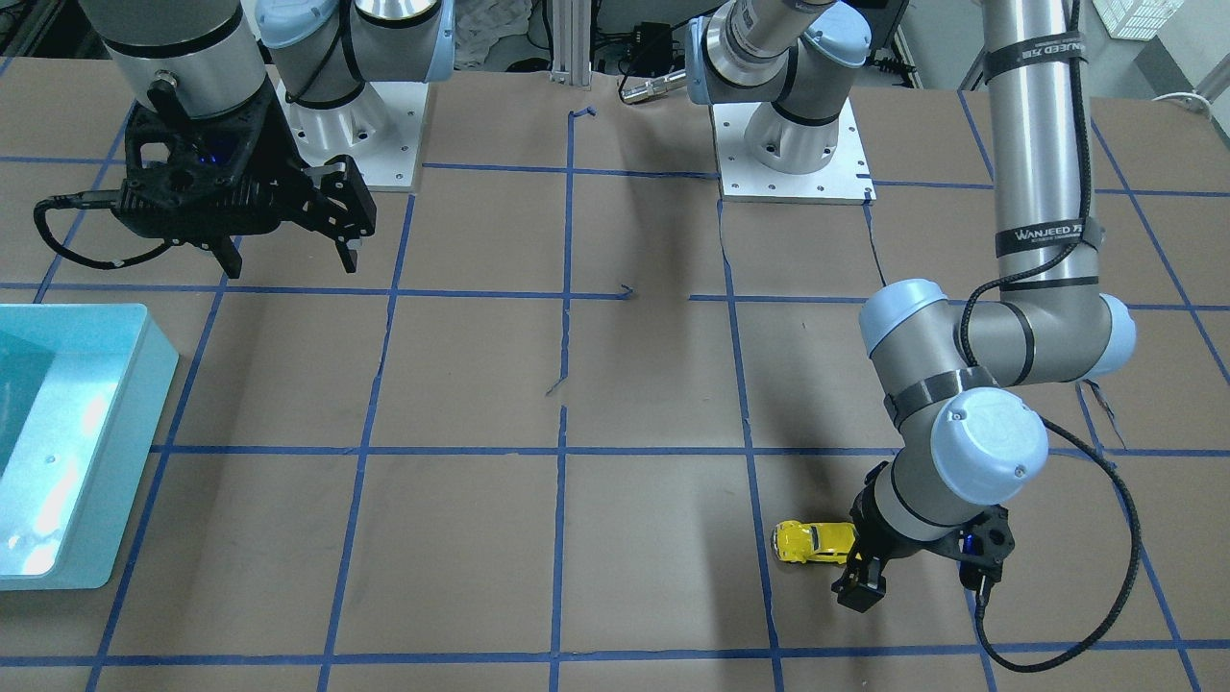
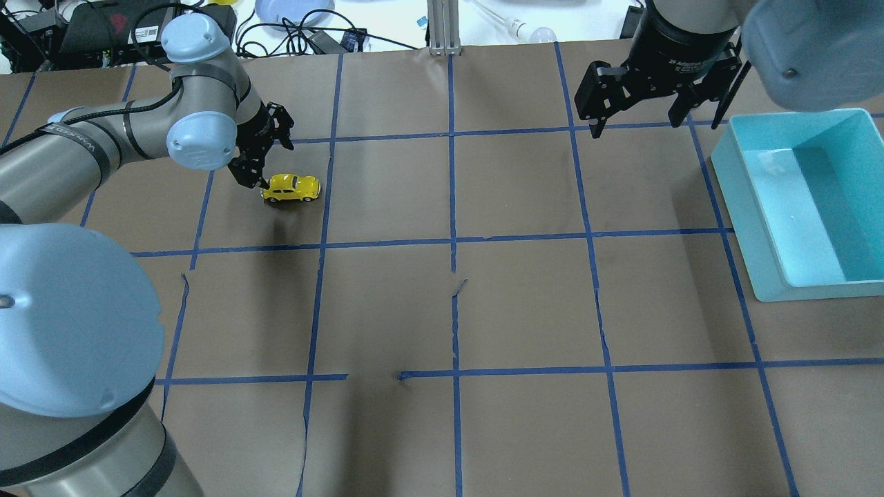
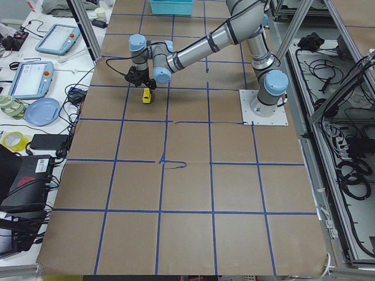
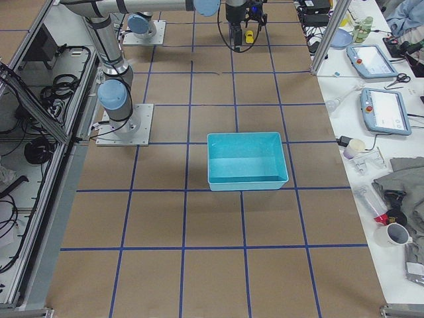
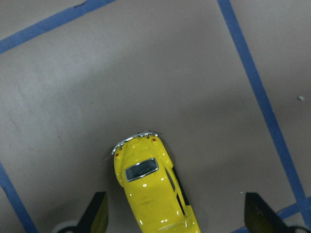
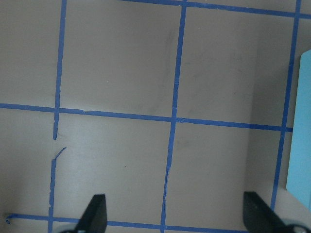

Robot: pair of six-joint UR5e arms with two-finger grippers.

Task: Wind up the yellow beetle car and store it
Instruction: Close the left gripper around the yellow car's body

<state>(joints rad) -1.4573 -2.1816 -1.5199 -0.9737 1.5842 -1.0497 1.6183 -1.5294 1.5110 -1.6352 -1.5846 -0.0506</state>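
The yellow beetle car (image 2: 292,187) stands on its wheels on the brown paper at the far left of the table. It also shows in the front view (image 1: 813,542) and the left wrist view (image 5: 151,194). My left gripper (image 2: 274,166) is open and low over the car's one end. In the left wrist view the car lies between the open fingertips (image 5: 97,213), nearer one of them, and neither pad presses it. My right gripper (image 2: 639,124) is open and empty, high over the far right of the table, next to the teal bin (image 2: 746,200).
The teal bin (image 1: 144,384) is open-topped with nothing showing in it; its edge shows in the right wrist view (image 6: 301,121). Blue tape lines grid the brown paper. Cables and tablets lie beyond the table's far edge.
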